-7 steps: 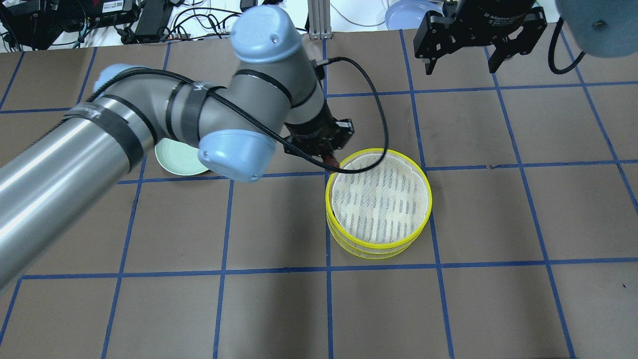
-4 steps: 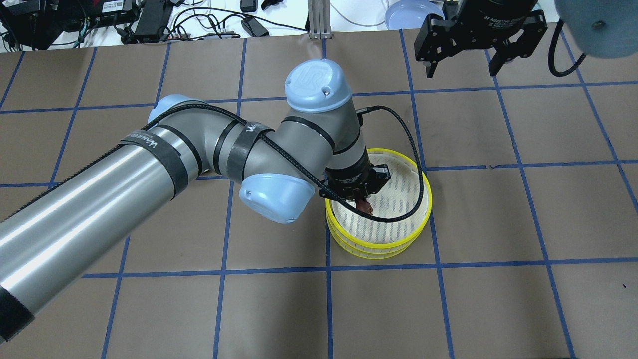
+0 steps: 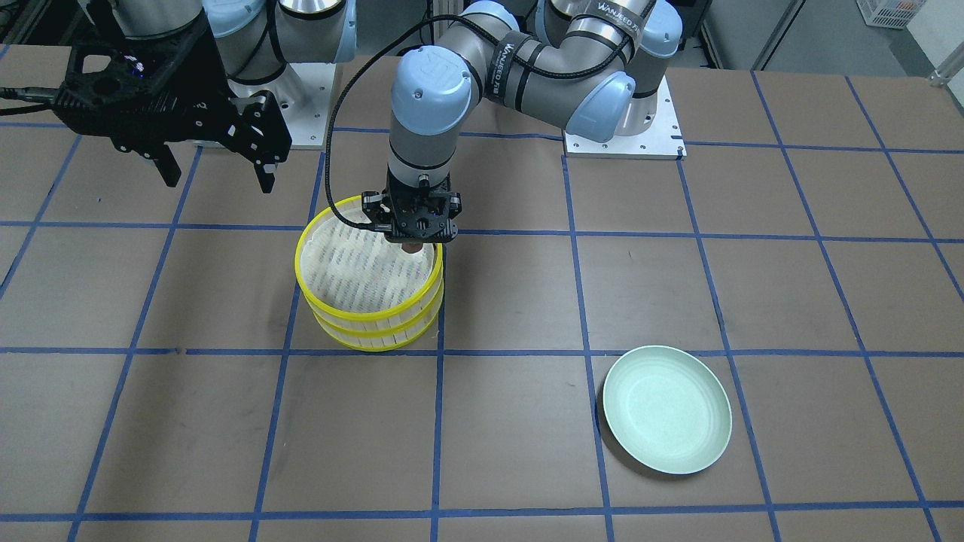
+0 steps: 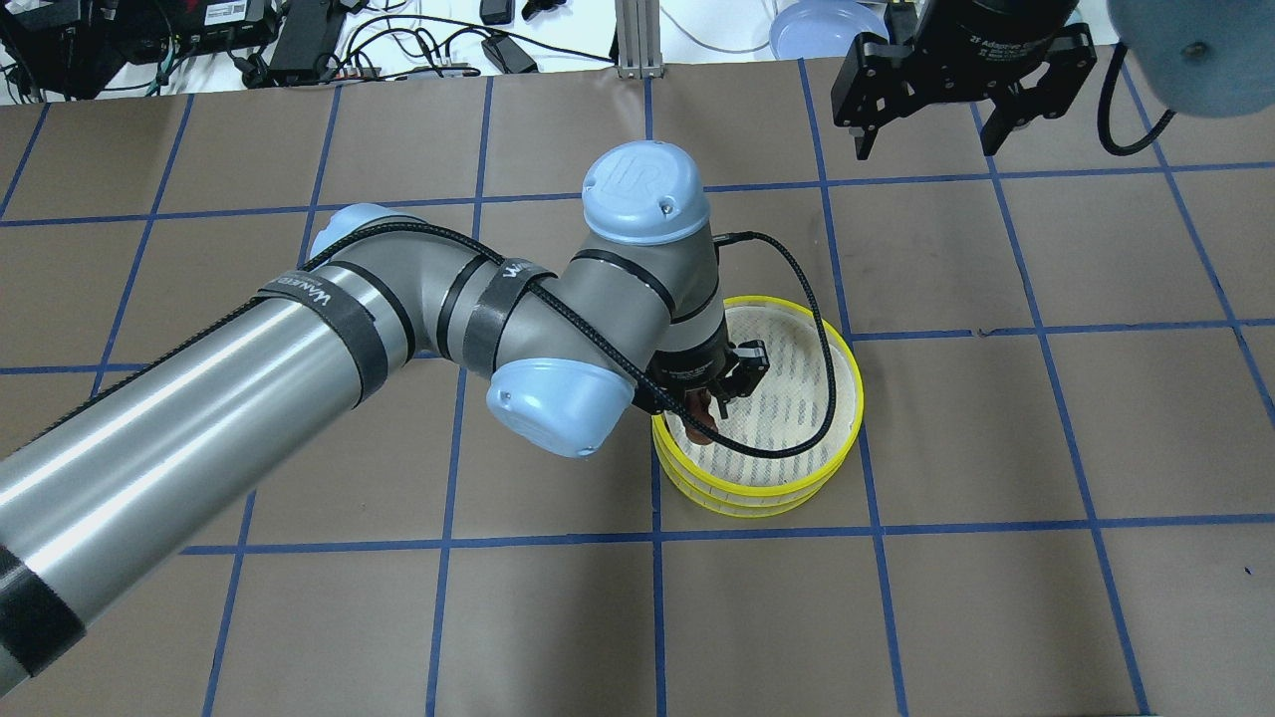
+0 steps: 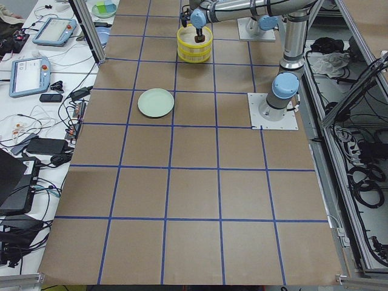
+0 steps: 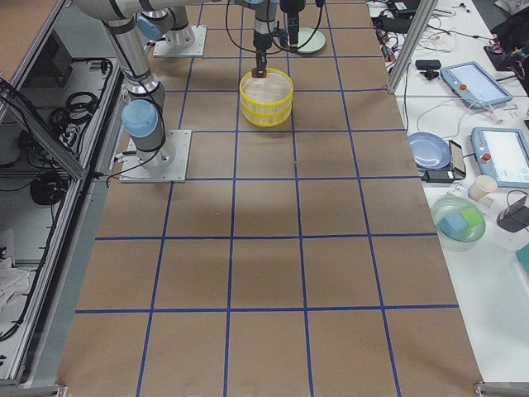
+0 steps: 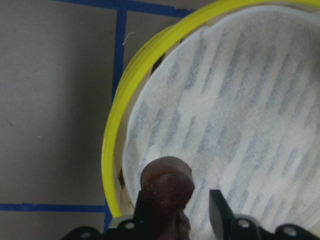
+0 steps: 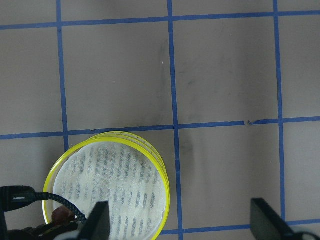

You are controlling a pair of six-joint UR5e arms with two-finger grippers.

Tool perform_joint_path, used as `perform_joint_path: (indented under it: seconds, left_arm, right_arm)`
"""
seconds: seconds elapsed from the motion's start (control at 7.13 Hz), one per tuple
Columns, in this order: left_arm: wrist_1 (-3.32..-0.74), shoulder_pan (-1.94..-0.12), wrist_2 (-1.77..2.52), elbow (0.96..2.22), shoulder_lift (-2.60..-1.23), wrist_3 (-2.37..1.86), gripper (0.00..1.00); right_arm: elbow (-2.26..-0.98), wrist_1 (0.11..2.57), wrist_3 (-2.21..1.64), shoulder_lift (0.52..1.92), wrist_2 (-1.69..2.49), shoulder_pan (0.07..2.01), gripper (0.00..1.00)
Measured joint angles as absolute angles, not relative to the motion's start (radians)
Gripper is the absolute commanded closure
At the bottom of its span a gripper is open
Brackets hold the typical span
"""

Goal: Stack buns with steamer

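Observation:
Two yellow-rimmed steamer tiers (image 4: 855, 398) stand stacked at mid-table; they also show in the front view (image 3: 361, 315) and the right wrist view (image 8: 166, 186). My left gripper (image 4: 709, 403) hangs low over the top tier's woven floor near its rim (image 7: 116, 140). The dark reddish-brown bun (image 7: 167, 186) sits between its fingers. It touches one side, and a gap shows between it and the other finger (image 7: 218, 210), so the gripper is open. The bun also shows in the front view (image 3: 412, 248). The cream-white bun is out of sight. My right gripper (image 4: 924, 147) is open and empty, high beyond the steamer.
An empty pale green plate (image 3: 666, 410) lies on the robot's left side of the table and is hidden by the arm in the overhead view. A blue plate (image 4: 822, 25), cables and electronics (image 4: 299, 40) lie past the table's far edge. The robot bases (image 3: 625, 132) are bolted to the table.
My left gripper has carried the brown bun from the steamer's far-left rim to over its woven floor and has come lower. The right arm has barely moved.

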State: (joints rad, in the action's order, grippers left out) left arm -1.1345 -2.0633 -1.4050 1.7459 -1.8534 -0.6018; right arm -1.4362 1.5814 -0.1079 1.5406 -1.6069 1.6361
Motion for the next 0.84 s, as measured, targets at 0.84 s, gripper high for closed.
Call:
perform_joint_path:
  seconds: [0.84]
  left_arm:
    - [-1.159,-1.986,-1.483,1.688,-1.821,-0.519,0.0]
  right_arm:
    - [-1.456,1.592,-0.107,1.542,-1.606,1.637,0.0]
